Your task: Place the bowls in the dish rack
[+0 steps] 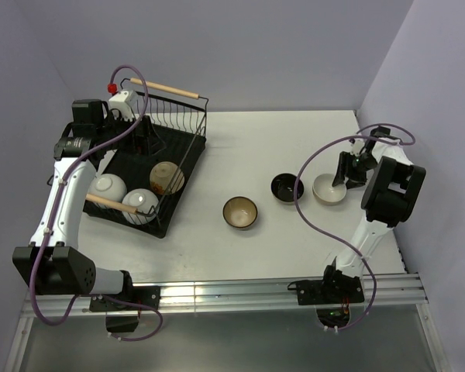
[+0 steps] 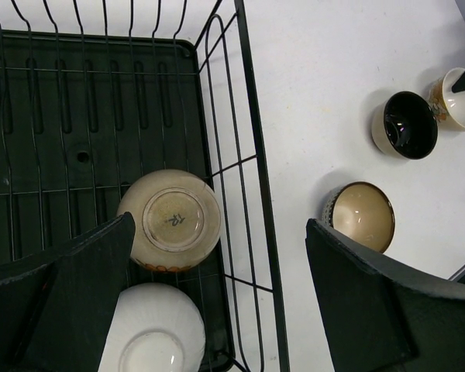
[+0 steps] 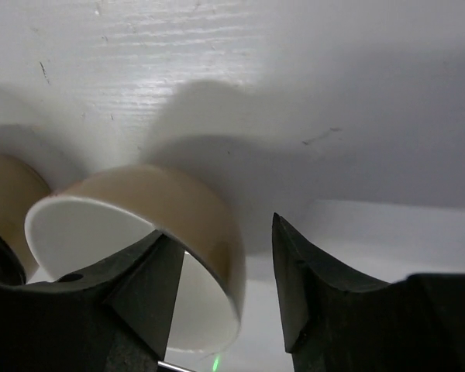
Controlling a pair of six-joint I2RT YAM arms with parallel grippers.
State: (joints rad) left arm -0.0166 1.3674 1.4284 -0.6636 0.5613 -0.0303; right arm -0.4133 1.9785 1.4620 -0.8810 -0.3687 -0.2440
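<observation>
The dish rack [image 1: 187,147] stands at the left and holds three upside-down bowls: two white [image 1: 108,184] [image 1: 139,203] and one cream-beige [image 1: 167,177]. My left gripper [image 1: 145,138] hangs open and empty above the rack; its wrist view shows the cream-beige bowl [image 2: 170,221] and a white bowl [image 2: 155,333] below its open gripper [image 2: 217,302]. On the table stand the brown bowl [image 1: 239,212], the black bowl [image 1: 287,187] and a cream bowl [image 1: 329,189]. My right gripper [image 1: 342,177] is open and straddles the cream bowl's wall [image 3: 163,201], one finger inside and one outside.
The rack's wooden handles are at its far [image 1: 170,89] and near [image 1: 108,203] ends. The black bowl [image 3: 4,201] sits close to the left of the cream bowl. Walls close in the table at the back and right.
</observation>
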